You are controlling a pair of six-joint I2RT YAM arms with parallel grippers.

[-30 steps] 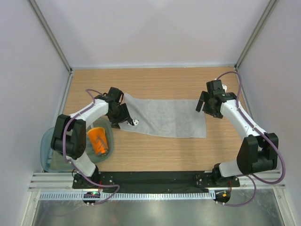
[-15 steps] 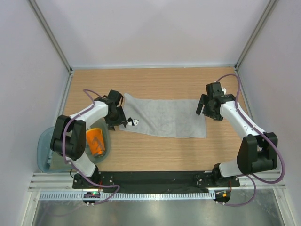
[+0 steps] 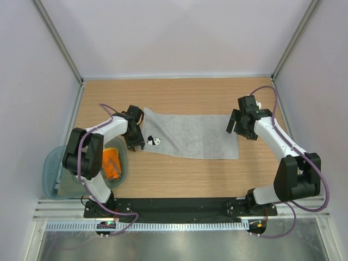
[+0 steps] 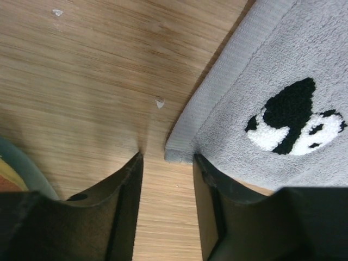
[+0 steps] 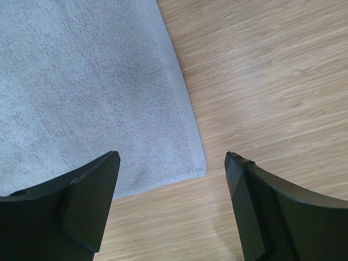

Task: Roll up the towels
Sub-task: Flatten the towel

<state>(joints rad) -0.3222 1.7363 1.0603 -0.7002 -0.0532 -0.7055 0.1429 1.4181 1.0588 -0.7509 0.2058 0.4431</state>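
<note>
The light grey towel (image 3: 190, 136) lies flat across the middle of the wooden table, with a panda patch (image 3: 154, 141) near its left end. My left gripper (image 3: 137, 144) is low over the near left corner. In the left wrist view the left gripper (image 4: 167, 162) has its jaws narrowly apart. The towel (image 4: 283, 65) has its corner just at the tips, and bare wood fills the gap. My right gripper (image 3: 235, 126) hovers at the towel's right end. In the right wrist view the right gripper (image 5: 173, 159) is wide open over a corner of the towel (image 5: 81, 81). The orange towel (image 3: 110, 163) lies in the tub.
A translucent teal tub (image 3: 54, 174) sits at the table's near left edge, partly under my left arm; its rim (image 4: 24, 166) shows beside the left finger. White walls with metal posts enclose the table on three sides. A black rail runs along the near edge.
My left gripper slid a little toward the towel's near left corner and its jaws narrowed. The left elbow stayed over the tub. The right arm barely moved.
</note>
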